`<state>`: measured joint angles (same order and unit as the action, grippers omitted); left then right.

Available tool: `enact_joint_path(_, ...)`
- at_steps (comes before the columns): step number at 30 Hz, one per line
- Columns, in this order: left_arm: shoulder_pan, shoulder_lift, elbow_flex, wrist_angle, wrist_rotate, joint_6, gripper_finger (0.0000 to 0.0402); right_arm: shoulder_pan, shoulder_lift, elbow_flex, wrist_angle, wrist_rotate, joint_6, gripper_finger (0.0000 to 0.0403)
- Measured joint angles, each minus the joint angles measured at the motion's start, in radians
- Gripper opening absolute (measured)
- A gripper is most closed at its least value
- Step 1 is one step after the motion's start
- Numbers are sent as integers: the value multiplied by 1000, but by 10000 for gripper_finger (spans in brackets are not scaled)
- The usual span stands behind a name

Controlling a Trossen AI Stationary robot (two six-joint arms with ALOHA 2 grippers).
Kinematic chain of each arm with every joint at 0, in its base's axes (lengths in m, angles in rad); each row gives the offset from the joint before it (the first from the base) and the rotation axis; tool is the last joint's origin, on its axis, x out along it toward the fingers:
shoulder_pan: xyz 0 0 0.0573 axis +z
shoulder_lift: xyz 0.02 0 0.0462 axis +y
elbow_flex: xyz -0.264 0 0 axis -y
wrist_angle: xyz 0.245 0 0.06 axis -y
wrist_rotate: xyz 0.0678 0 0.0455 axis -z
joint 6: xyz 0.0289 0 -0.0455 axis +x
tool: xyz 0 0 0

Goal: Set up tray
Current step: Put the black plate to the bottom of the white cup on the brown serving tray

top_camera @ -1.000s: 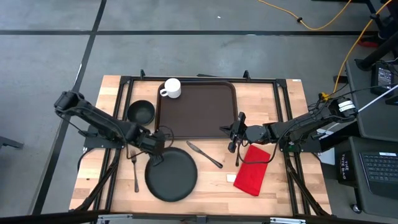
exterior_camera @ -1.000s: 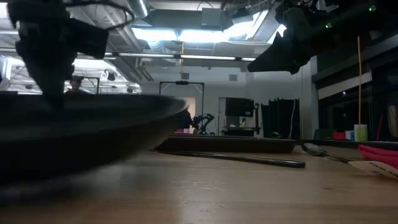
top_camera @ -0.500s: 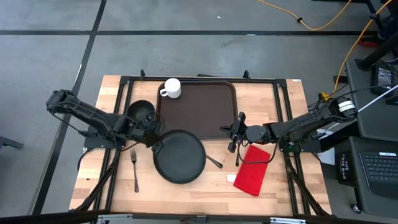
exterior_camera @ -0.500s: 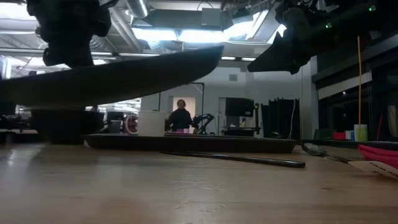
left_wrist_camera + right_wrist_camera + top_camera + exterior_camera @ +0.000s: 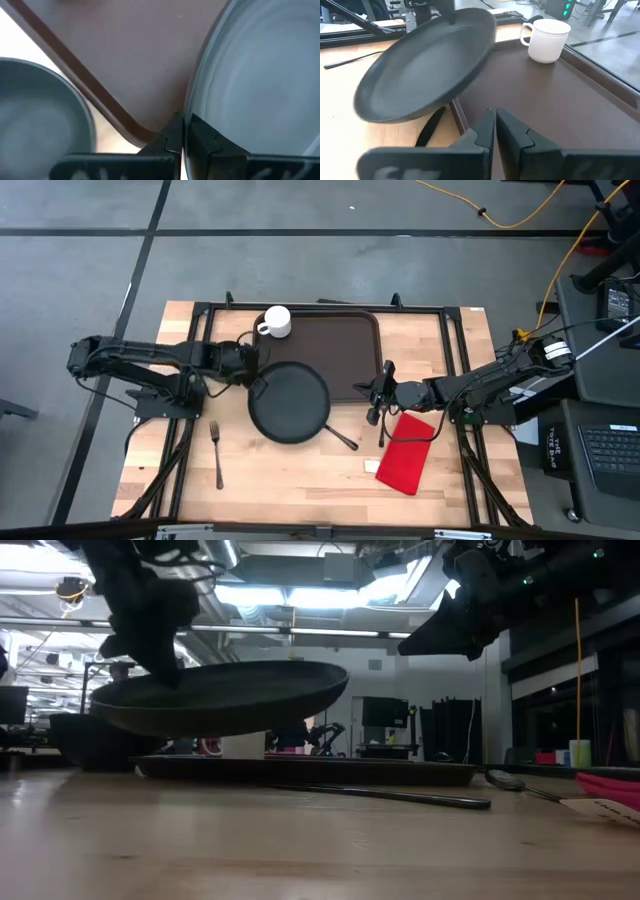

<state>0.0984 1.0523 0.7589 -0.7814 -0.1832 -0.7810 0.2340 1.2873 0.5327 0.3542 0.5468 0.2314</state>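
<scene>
The round black plate (image 5: 292,404) hangs above the table, over the near left edge of the dark brown tray (image 5: 335,345), with my left gripper (image 5: 254,382) shut on it. Beneath the plate's near side lies a knife (image 5: 343,439). A white mug (image 5: 276,321) stands in the tray's far left corner. Left of the tray sits a black bowl (image 5: 40,117), which my left arm mostly covers in the high view. My right gripper (image 5: 493,112) is shut on nothing and hovers above the tray's near right corner (image 5: 365,390). My left gripper pinches the plate's rim (image 5: 194,102) on the plate's left side between its two fingers. The fingers come from the table's left, slanting down. The plate (image 5: 225,700) is lifted clear of table and tray and hangs nearly level, dipping a little toward the gripper.
A fork (image 5: 217,452) lies near the table's left front. A red napkin (image 5: 408,454), a spoon (image 5: 381,430) and a small white card (image 5: 369,467) lie at the right front. Black frame rails (image 5: 455,340) border the table's sides.
My left gripper has swung up and toward the table's far side, toward the tray, keeping its hold on the plate. The plate has come up off the table by the fork. It tilted on the way and now hangs nearly level over the tray's near edge.
</scene>
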Motion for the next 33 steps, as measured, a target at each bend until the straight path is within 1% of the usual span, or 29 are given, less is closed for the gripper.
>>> enact_joint_path(5,121,1,0,28,43,80,3,0,0,0,0,0,-1,23)
enact_joint_path(9,182,23,1,59,46,135,3,0,0,0,0,0,0,23)
enact_joint_path(17,259,101,1,89,58,206,3,0,0,0,0,0,-1,23)
enact_joint_path(23,320,135,1,156,112,266,3,0,0,0,0,0,-1,23)
enact_joint_path(33,407,166,1,151,132,337,3,0,0,0,-1,0,-2,23)
